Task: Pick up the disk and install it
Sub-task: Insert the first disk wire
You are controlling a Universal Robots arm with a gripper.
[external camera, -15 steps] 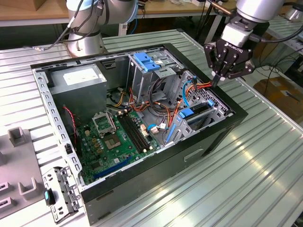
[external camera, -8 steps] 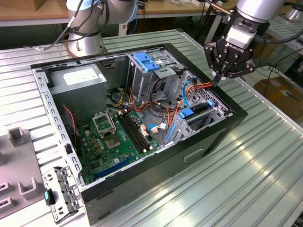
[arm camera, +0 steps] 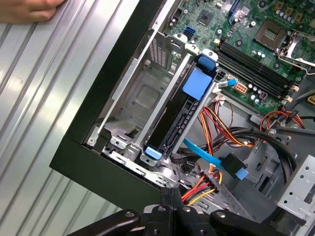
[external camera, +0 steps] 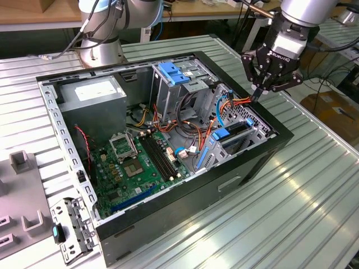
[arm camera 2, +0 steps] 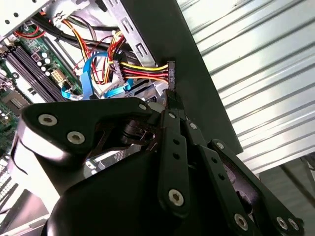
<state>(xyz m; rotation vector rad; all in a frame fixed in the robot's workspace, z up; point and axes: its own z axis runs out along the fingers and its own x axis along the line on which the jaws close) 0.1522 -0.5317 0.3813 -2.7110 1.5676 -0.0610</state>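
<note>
The disk [external camera: 238, 130] stands on edge in the drive bay at the corner of the open computer case [external camera: 280, 140], on the exterior view's right. In the first wrist view the disk [arm camera: 172, 123] is a black slab between metal bay walls, with a blue tab at one end and a blue clip at the other. My gripper [external camera: 256, 94] hangs just above that corner with its fingers pressed together. Its tip [arm camera 2: 172, 96] is right at a black power connector [arm camera 2: 171, 73] with red, yellow and black wires. I see nothing clamped between the fingers.
A loose blue data cable [arm camera: 235, 168] lies beside the power connector [arm camera: 211, 178]. Inside the case are the motherboard [external camera: 140, 162], a grey power-supply box [external camera: 92, 95] and a metal cage with a blue top [external camera: 174, 73]. A hand [arm camera: 29, 10] rests on the ribbed table.
</note>
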